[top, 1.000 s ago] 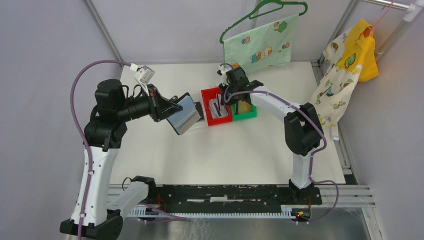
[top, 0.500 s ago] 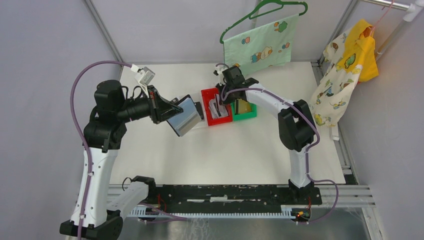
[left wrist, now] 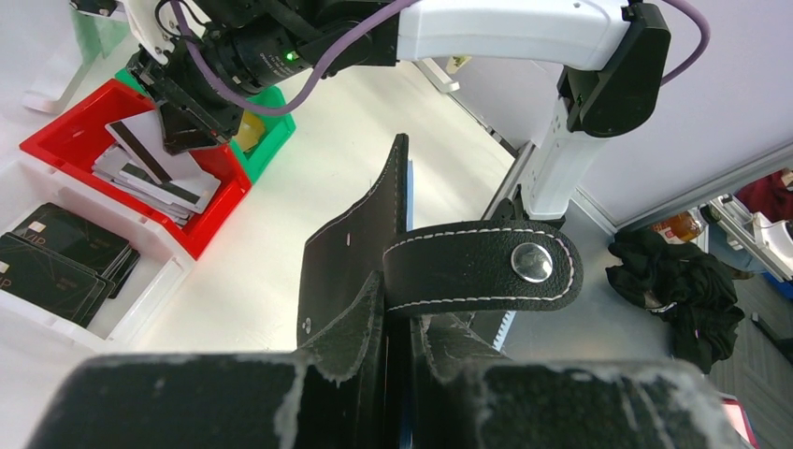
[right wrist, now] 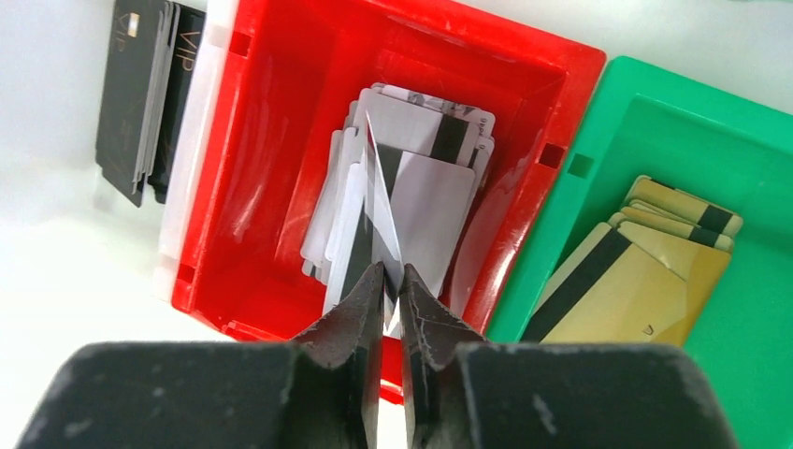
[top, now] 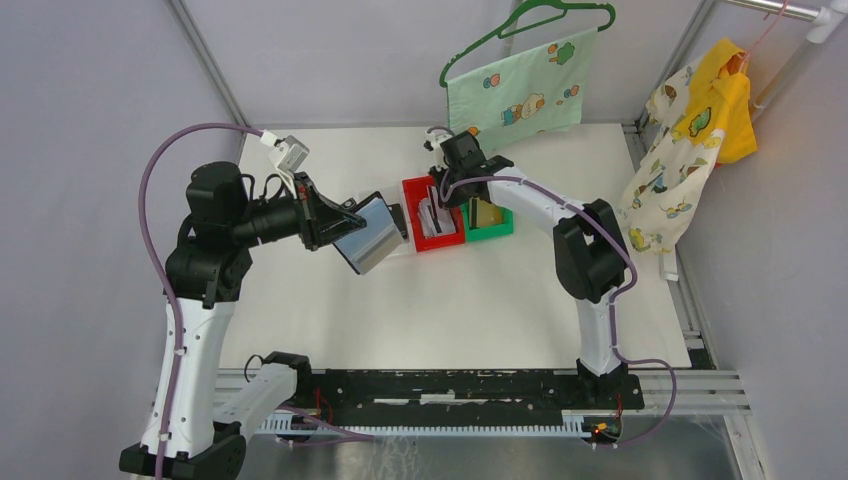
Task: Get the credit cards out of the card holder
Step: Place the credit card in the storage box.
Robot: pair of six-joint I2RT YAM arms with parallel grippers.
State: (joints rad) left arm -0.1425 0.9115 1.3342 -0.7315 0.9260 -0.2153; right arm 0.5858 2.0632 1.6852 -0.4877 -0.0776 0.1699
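Right hand (right wrist: pixel 393 273) shifted over red bin (right wrist: pixel 262 140), grip on card (right wrist: pixel 379 187) unclear; left hand (left wrist: pixel 397 327) clamps card holder (left wrist: pixel 351 253).

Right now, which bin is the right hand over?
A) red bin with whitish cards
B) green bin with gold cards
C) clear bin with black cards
A: the right wrist view shows the right hand poised above the red bin, with whitish cards piled below its fingertips; the green bin sits off to one side.
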